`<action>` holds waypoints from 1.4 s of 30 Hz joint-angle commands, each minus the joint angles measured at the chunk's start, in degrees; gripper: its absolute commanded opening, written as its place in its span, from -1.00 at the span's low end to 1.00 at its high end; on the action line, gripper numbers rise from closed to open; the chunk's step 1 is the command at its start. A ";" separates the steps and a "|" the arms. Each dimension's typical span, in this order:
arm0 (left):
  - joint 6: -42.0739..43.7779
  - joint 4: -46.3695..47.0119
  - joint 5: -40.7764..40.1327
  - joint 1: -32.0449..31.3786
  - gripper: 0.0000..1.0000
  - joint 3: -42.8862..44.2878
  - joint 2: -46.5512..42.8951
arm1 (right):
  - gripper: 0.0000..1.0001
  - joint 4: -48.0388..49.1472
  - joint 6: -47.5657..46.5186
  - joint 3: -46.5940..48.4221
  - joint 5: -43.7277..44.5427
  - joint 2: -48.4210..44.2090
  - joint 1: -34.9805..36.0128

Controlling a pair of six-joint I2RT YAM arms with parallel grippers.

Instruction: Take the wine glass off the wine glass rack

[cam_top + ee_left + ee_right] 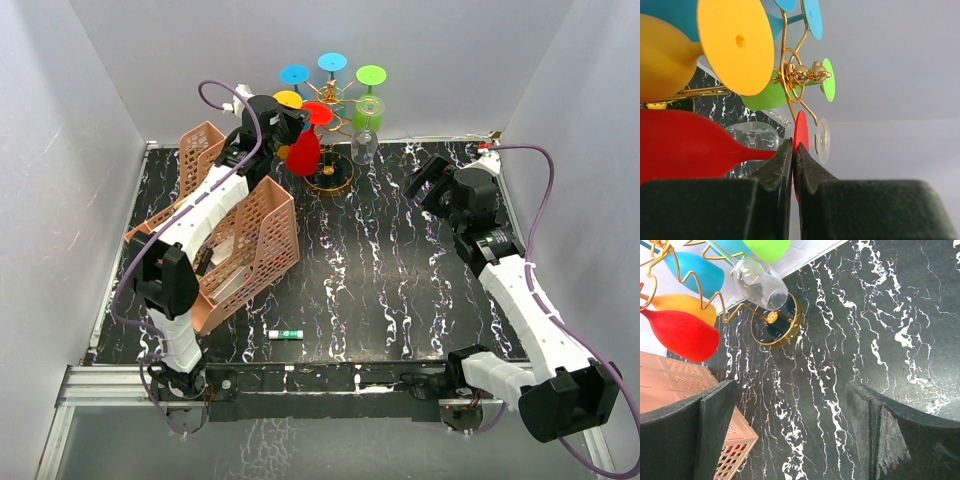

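Observation:
The gold wire wine glass rack [331, 181] stands at the back of the table, with coloured glasses hanging upside down from its looped arms [802, 75]. My left gripper [297, 128] is shut on the rim of the red wine glass's foot [801, 131]. The red bowl [685, 145] hangs down to the left, and the foot is close to the rack's arms. My right gripper [425, 181] is open and empty above the table, right of the rack. Its wrist view shows the red glass [682, 334] and the rack's ring base [791, 330].
Yellow [288, 99], blue [294, 74], cyan [332, 62], green [370, 76] and clear [364, 148] glasses hang on the rack. A pink mesh file organizer [255, 235] stands at the left, under my left arm. A small white tube [285, 334] lies near the front edge.

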 commanded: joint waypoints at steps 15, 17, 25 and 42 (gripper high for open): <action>-1.94 9.08 10.38 0.32 -1.00 -14.41 -18.86 | 0.97 3.54 1.47 -1.08 -7.72 -2.10 0.16; -2.05 10.44 14.50 0.31 -1.00 -15.83 -20.53 | 0.97 3.54 2.23 -1.47 -9.21 -2.89 0.14; -2.04 19.09 27.97 0.32 -1.00 -24.49 -27.84 | 0.97 7.63 5.94 -4.75 -18.40 -6.27 0.20; -23.02 53.19 43.48 0.33 -1.00 -40.14 -33.27 | 0.97 17.95 23.44 -13.97 -39.54 -9.44 0.16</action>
